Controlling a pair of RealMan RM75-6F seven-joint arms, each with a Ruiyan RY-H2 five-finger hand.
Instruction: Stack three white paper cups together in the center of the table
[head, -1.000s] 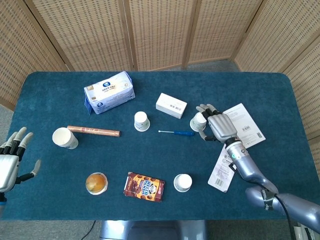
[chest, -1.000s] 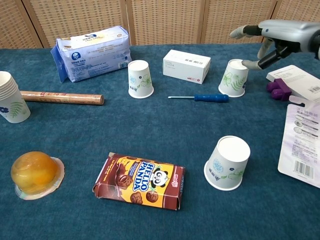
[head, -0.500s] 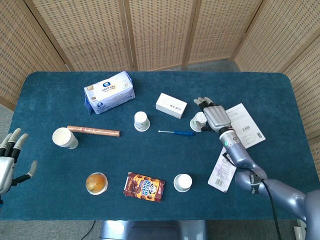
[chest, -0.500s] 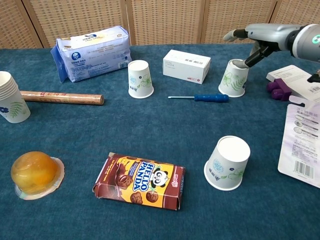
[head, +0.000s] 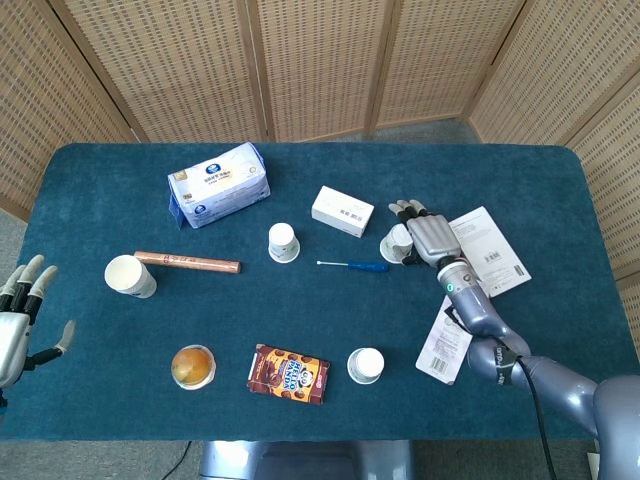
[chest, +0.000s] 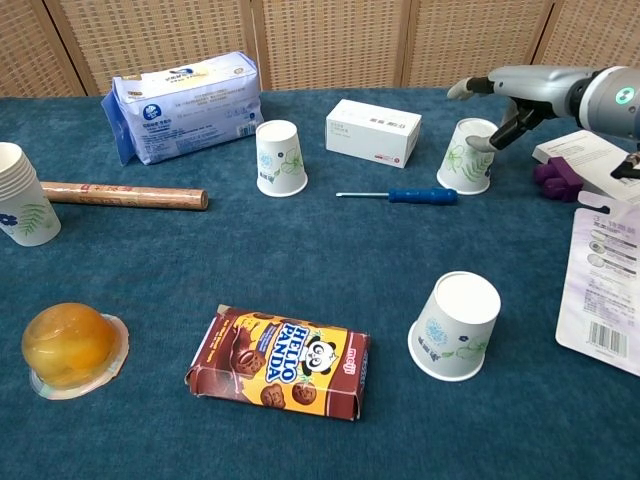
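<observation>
Now my right hand (head: 430, 238) sits lower and further over the far-right cup (chest: 467, 156) than a sec ago; fingers (chest: 478, 83) arch over its upturned base, thumb (chest: 503, 133) alongside the wall. Not closed yet; can't tell for sure if the thumb touches. So the grab looks about to happen, nothing lifted, no stacking done.

Outward from my fingers: blue screwdriver (chest: 397, 195) just below-left of that cup, white box (chest: 373, 131) beside it to the left, then a second upside-down cup (chest: 280, 158) further left, near the table's middle. Third cup (chest: 456, 326) upside-down, toward me, well apart from the hand. Paper leaflets (head: 487, 251) w/ a purple bit (chest: 556, 178) lie under my wrist side.

My left hand (head: 18, 318) hovers at the table's edge, fingers spread, holding nothing. Near it, a cup stack (head: 130, 276) and a copper-coloured roll (head: 187, 262).

Surface: dark teal cloth table (head: 320, 310). Wicker screen panels (head: 300, 60) behind.
</observation>
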